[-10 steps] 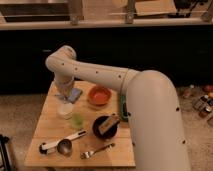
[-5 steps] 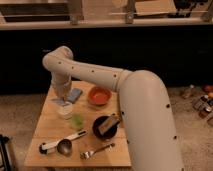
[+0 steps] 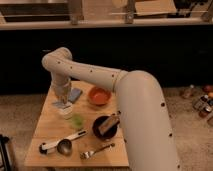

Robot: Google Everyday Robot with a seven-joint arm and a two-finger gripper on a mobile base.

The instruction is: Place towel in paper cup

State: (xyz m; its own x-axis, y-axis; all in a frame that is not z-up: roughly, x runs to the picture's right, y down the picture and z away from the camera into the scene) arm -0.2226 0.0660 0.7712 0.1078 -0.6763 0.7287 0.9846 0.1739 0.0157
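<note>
The paper cup is short and pale and stands on the left half of the wooden table. The towel, a flat blue-grey cloth, lies on the table just behind and to the right of the cup. My gripper points down at the end of the white arm, right over the cup's far-left rim and beside the towel. A small blue-grey patch shows at the rim under the gripper; I cannot tell what it is.
An orange bowl sits right of the towel. A small green cup stands just in front of the paper cup. A black bowl holds a brown item. A ladle and fork lie near the front edge.
The arm's wrist has swung a little left and the gripper has come down closer over the paper cup. The towel on the table has not moved.
</note>
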